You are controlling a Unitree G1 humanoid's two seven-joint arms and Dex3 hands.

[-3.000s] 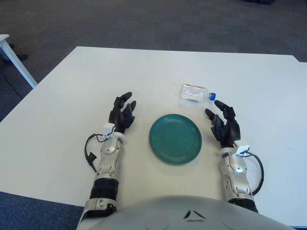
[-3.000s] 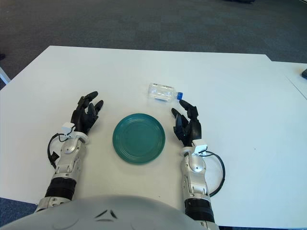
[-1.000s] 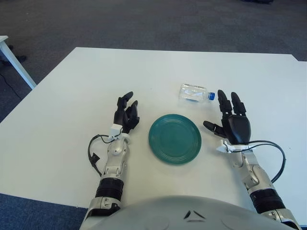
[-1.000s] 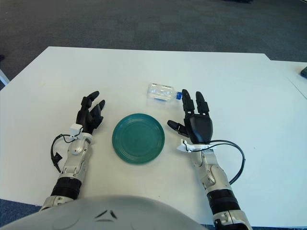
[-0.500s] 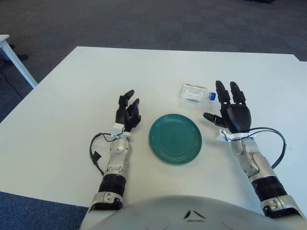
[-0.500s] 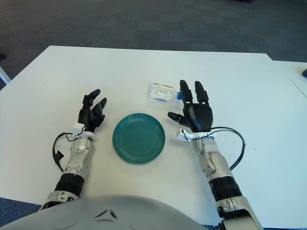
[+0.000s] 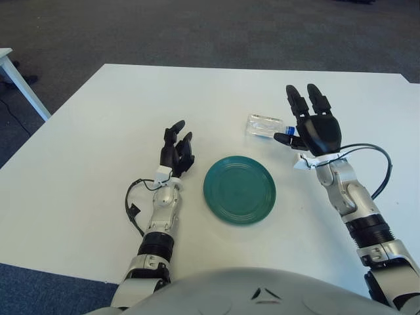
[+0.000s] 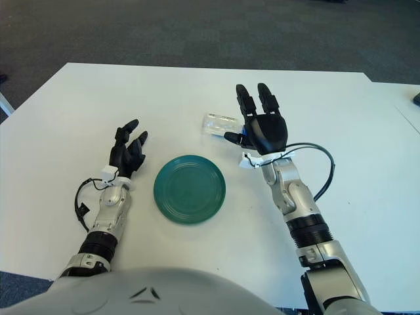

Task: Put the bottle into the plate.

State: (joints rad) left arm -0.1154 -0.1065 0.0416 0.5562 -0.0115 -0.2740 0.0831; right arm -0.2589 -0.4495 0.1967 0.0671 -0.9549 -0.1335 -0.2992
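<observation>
A clear plastic bottle (image 7: 264, 126) with a blue cap lies on its side on the white table, just behind the green plate (image 7: 239, 189). My right hand (image 7: 308, 125) is raised over the bottle's cap end with its fingers spread, holding nothing; the thumb partly covers the cap. My left hand (image 7: 176, 149) shows left of the plate with relaxed fingers and nothing in it.
The white table (image 7: 98, 131) spreads wide around the plate, with its front edge close to my body. A second white table's corner (image 7: 6, 62) shows at the far left. A black cable loops off each wrist.
My right hand has lifted and moved forward, from beside the plate's right rim to over the bottle's cap end. The left hand crept slightly forward. The bottle and plate have not moved.
</observation>
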